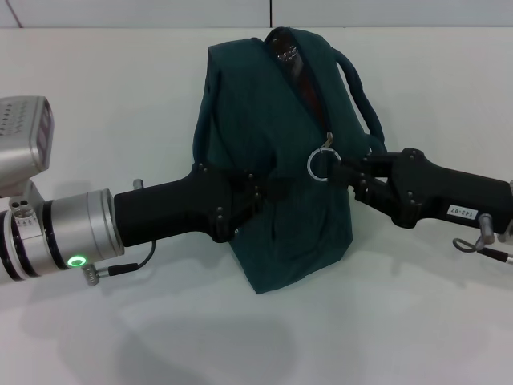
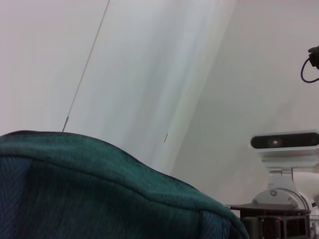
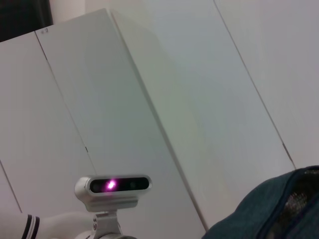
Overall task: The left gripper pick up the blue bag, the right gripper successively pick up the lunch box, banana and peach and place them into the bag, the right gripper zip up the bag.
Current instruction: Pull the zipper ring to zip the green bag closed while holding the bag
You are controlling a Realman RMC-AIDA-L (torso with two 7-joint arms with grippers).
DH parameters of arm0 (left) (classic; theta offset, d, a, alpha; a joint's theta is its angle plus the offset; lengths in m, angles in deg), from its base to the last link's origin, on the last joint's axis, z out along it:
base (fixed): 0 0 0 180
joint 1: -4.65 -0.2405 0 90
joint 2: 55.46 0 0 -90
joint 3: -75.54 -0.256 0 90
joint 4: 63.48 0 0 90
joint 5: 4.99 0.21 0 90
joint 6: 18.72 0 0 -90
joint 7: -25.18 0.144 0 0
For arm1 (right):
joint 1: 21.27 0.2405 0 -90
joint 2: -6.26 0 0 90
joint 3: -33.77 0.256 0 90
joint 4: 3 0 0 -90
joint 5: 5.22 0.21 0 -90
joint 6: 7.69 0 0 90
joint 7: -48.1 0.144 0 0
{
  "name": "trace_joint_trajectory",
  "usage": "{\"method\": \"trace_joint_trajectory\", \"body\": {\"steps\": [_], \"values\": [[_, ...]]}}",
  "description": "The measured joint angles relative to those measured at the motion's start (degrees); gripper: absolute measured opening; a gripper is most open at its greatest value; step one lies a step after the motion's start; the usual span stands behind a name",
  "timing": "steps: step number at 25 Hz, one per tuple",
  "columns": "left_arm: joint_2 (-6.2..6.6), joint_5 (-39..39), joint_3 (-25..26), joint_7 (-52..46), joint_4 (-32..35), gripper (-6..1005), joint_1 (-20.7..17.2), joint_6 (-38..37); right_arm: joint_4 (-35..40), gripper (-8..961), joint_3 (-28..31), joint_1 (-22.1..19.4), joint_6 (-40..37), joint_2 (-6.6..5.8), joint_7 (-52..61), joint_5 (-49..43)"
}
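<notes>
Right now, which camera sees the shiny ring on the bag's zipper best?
The head view: the zipper ring hangs in plain sight on the blue bag, right at the right gripper, while the left gripper grips the bag's other side. Both wrist views show only teal fabric, no ring.

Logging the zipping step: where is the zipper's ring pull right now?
In the head view, the ring pull hangs on the front of the blue bag, right of centre, at the tip of the right gripper; the left gripper holds the bag opposite.
</notes>
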Motion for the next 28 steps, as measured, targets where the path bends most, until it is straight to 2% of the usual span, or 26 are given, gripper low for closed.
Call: {"method": "trace_joint_trajectory", "body": {"steps": [6,8,14,19,28], "values": [[0.00,0.0,0.0,0.0,0.0,41,0.1,0.0,-0.5,128,0.0,0.6,0.1,0.00,0.0,0.0],[0.00,0.0,0.0,0.0,0.0,41,0.1,0.0,-0.6,166,0.0,0.9,0.0,0.00,0.0,0.0],[-0.06,0.0,-0.3,0.0,0.0,42,0.1,-0.1,-1.5,186,0.0,1.9,0.1,-0.01,0.2,0.3],[-0.09,0.0,-0.4,0.0,0.0,42,0.1,-0.1,-4.1,165,0.0,3.0,0.2,0.00,0.2,0.9],[-0.09,0.0,-0.4,0.0,0.0,42,0.1,-0.1,-4.2,127,-0.4,3.2,0.9,0.00,-0.2,1.0]]}}
